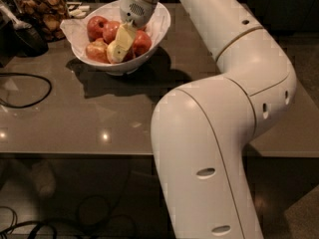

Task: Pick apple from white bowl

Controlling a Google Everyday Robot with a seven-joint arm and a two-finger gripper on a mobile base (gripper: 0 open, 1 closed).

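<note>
The white bowl [149,49] stands at the back left of the grey table, lined with white paper and holding several apples. The palest apple [96,52], yellow-orange with a blush, lies at the bowl's front left. Deeper red apples [97,26] lie behind it and to the right. My gripper [119,45] reaches down into the bowl from above, its pale yellow tip among the apples, just right of the pale apple. It hides the apples under it.
A glass jar of brown snacks [44,10] stands behind the bowl at the left, next to a dark object [20,36]. A black cable [30,96] loops on the table's left. My arm's large white links [219,148] cover the right front. The table edge [75,155] runs across the front.
</note>
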